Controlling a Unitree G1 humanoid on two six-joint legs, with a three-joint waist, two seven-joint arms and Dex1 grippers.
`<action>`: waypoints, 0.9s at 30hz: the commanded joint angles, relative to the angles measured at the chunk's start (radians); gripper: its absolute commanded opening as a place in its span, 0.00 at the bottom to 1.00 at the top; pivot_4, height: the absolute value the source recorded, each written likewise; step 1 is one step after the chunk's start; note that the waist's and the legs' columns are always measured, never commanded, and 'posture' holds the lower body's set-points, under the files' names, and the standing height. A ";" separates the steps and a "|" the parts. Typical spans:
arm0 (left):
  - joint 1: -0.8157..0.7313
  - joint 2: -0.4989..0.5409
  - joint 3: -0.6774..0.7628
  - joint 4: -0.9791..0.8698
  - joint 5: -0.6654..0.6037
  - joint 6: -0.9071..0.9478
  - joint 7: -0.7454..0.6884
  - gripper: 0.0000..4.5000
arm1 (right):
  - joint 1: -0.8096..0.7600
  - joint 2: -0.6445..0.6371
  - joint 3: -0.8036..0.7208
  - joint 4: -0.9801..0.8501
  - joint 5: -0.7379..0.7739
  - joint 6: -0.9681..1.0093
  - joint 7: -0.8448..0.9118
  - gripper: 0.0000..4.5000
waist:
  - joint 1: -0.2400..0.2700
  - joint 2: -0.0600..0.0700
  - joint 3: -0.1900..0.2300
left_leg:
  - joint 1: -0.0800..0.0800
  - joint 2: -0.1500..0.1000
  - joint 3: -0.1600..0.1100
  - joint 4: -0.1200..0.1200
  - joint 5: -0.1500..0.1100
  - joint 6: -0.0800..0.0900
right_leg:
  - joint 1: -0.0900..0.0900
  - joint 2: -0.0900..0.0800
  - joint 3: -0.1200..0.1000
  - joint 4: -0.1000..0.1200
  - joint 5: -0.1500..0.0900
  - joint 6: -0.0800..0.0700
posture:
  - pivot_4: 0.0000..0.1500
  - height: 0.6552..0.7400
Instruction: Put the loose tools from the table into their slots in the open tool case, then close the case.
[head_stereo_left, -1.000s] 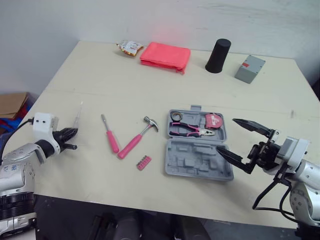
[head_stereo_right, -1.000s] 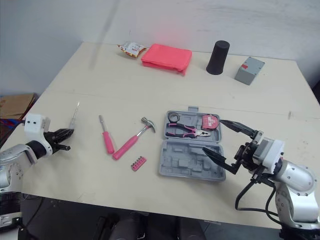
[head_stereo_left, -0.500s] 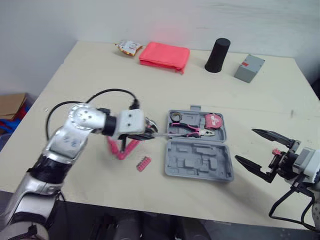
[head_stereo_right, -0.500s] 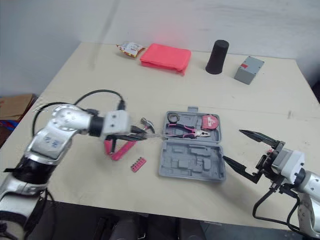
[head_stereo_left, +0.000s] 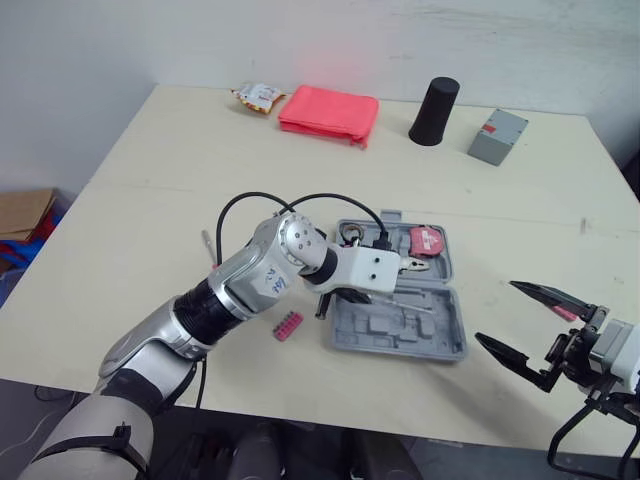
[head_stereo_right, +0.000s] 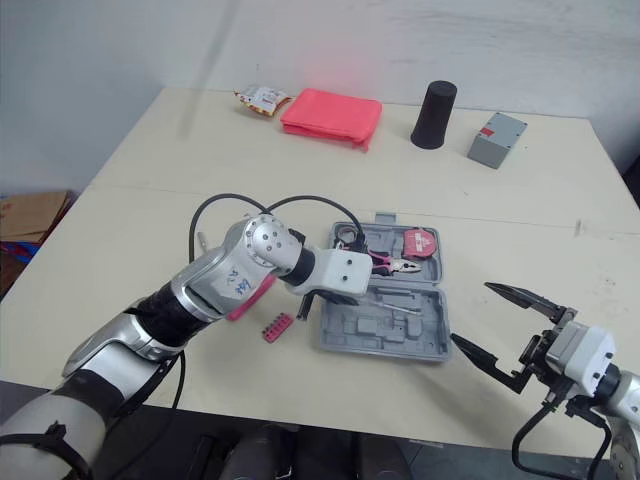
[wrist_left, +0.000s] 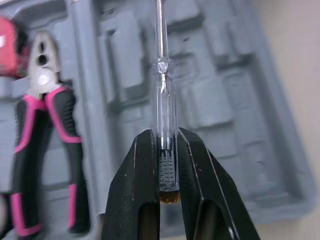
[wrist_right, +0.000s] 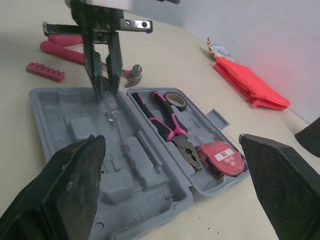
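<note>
The grey tool case (head_stereo_left: 432, 336) lies open in the table's middle. Pink-handled pliers (head_stereo_left: 378, 262), a red tape measure (head_stereo_left: 428, 240) and a tape roll (wrist_right: 174, 100) sit in its far half. My left gripper (wrist_left: 166, 139) is shut on a clear-handled screwdriver (wrist_left: 163, 95), holding it low over the case's near tray. A pink hammer (wrist_right: 89, 53), a pink screwdriver (wrist_right: 64, 39) and a pink bit holder (head_stereo_left: 288, 325) lie left of the case, partly hidden by my left arm. My right gripper (head_stereo_left: 498, 314) stands open and empty, apart from the case at the front right.
Along the far edge lie a red pouch (head_stereo_left: 328, 112), a snack packet (head_stereo_left: 256, 95), a black cup (head_stereo_left: 435, 98) and a grey box (head_stereo_left: 497, 136). A cardboard box (head_stereo_left: 25, 210) sits on the floor to the left.
My left arm swung from the table's left edge across to the case, carrying the clear screwdriver. My right gripper drew back from the case toward the front right.
</note>
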 joint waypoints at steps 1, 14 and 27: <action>-0.035 -0.018 -0.015 0.015 0.061 -0.005 0.020 0.00 | 0.024 0.008 -0.031 -0.050 0.010 -0.006 -0.018 1.00 | 0.001 0.000 0.000 | 0.000 0.000 0.000 0.000 0.000 0.000 | 0.000 0.000 0.000 0.000 0.000 0.000 | 1.00 1.00; -0.052 -0.086 -0.019 0.074 0.142 0.042 0.029 0.00 | 0.034 0.008 -0.016 -0.127 -0.003 0.041 -0.081 1.00 | 0.002 0.001 0.000 | -0.001 0.000 0.000 0.000 0.000 0.000 | 0.000 -0.001 0.000 0.000 0.000 0.000 | 1.00 1.00; -0.031 -0.085 -0.030 0.036 0.154 0.101 -0.004 0.00 | 0.022 0.003 -0.009 -0.211 -0.005 0.115 -0.136 1.00 | 0.003 0.001 0.000 | -0.001 0.000 0.000 0.000 0.000 0.000 | 0.000 -0.001 0.000 0.000 0.000 0.000 | 1.00 1.00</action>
